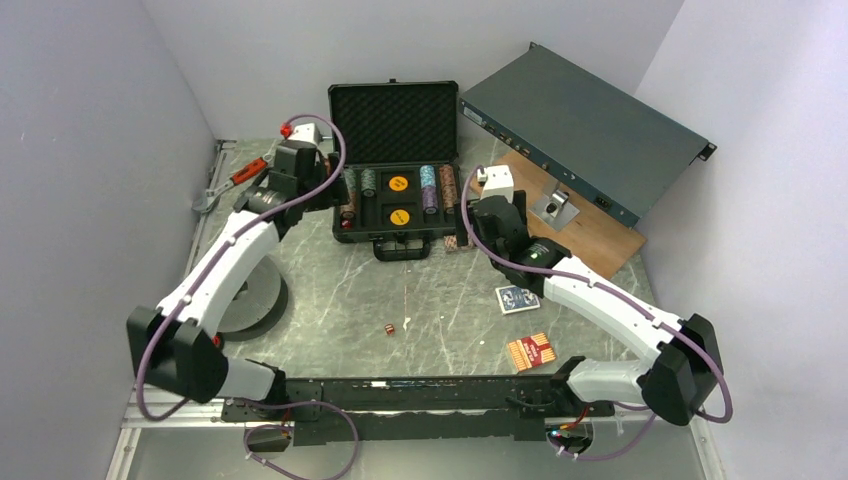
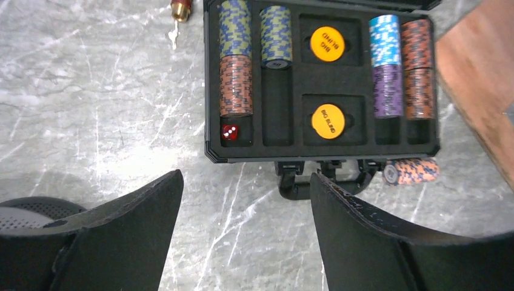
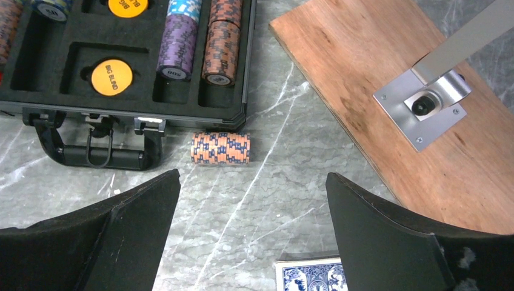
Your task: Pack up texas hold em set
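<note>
Two wrist views are showing me different things: the left gripper (image 2: 245, 176), jaws wide and empty, is facing a red die (image 2: 229, 131) in a corner slot of the case (image 2: 321, 156) ahead, while the right gripper (image 3: 253, 174), likewise wide and empty, is facing a chip stack (image 3: 220, 148) lying ahead, just outside the case.

"BIG BLIND" is printed on the near orange disc (image 2: 328, 120) and "SMALL BLIND" on the far orange disc (image 2: 328, 43), both seated in the case (image 2: 276, 121) beyond the left jaws. "500" is read on the purple chip stack (image 3: 174, 73), beyond the right jaws, leftward.

Matt foam case (image 2: 357, 91), marbled table (image 2: 91, 91)
</note>
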Controlling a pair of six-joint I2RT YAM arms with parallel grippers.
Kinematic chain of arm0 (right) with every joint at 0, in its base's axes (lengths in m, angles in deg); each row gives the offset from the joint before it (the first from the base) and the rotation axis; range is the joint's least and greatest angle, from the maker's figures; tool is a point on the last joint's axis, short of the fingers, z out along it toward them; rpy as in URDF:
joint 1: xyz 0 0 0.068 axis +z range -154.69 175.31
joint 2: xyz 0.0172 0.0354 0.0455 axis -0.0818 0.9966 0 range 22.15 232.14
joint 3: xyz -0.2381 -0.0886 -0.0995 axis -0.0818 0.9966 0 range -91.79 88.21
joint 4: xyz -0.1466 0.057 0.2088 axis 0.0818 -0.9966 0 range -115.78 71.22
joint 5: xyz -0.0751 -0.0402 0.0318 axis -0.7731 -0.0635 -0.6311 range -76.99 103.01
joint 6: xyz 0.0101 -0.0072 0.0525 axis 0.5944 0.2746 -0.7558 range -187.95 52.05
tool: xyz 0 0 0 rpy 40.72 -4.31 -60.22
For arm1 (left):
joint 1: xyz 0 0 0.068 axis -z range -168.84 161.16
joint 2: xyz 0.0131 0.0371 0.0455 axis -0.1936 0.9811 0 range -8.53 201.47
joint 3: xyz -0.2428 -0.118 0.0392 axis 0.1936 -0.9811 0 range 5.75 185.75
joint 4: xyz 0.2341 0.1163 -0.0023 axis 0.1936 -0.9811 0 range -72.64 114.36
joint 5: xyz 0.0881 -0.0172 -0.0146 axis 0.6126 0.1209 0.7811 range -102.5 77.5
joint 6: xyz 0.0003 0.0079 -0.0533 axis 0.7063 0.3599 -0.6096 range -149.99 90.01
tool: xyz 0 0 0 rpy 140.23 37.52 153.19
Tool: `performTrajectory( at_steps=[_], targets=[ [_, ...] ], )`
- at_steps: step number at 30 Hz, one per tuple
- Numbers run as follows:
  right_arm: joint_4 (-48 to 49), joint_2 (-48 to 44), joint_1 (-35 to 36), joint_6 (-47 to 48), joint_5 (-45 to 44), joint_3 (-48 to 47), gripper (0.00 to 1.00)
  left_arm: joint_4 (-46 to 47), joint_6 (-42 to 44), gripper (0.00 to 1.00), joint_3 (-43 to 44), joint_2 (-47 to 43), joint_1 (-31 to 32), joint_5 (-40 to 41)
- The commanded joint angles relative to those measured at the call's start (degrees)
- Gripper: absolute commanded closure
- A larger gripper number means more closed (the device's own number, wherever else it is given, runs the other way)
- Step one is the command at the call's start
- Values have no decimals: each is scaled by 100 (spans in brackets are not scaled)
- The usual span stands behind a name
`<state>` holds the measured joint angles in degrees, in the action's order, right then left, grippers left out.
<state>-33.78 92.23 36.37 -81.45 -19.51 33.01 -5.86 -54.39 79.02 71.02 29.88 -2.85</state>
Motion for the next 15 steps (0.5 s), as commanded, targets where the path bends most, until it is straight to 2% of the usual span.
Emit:
performTrajectory(
  at_steps=[1,7,11,15],
  targets=[
    [-75,146,-19,-42,55,-182,5,-473,339,18,34,-675,21,-101],
    [-73,404,-19,4,342,-229,2,-1228,912,13,145,-1307,21,247],
    [-150,797,-19,-7,691,-362,0,-1082,1115,13,-480,-1738,23,657],
    [-411,1381,-19,-121,789,-622,0,-1028,1239,14,-805,-1846,26,651]
  ],
)
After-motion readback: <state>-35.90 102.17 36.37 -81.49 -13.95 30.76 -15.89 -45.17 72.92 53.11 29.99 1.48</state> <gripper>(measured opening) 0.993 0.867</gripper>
